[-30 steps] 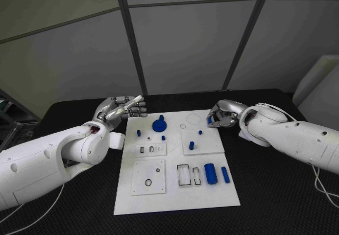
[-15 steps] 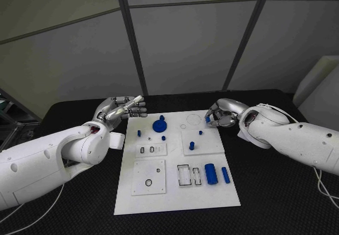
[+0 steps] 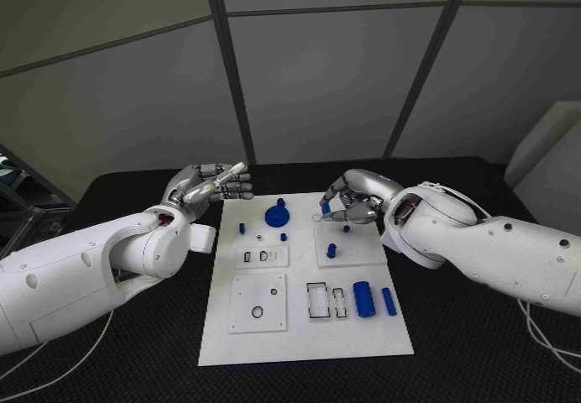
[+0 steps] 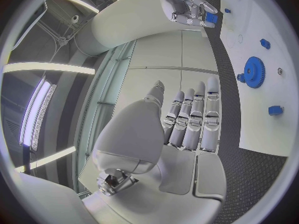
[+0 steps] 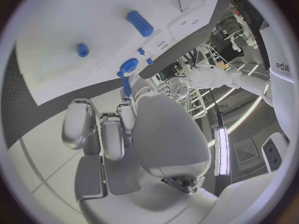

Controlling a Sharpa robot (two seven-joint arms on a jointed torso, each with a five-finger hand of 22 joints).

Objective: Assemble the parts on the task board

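Observation:
The white task board (image 3: 303, 336) lies in the middle of the black table. On it are a blue gear (image 3: 276, 215), several small blue pegs such as one (image 3: 332, 248) in a white block, and two blue cylinders (image 3: 362, 298) near its right edge. My right hand (image 3: 353, 201) hovers over the board's far edge and pinches a small blue part (image 3: 325, 206), which the left wrist view also shows as a blue part (image 4: 211, 18) at its fingertips. My left hand (image 3: 212, 186) is raised beside the board's far left corner, fingers straight and apart, holding nothing.
White inset plates with cut-out slots (image 3: 257, 304) sit on the board's near half. A round recess (image 3: 332, 201) lies at the board's far edge, under the right hand. Black table (image 3: 472, 336) surrounds the board, with grey wall panels behind.
My right hand has moved left along the board's far edge, carrying the small blue part closer to the gear. The left hand has stayed in place.

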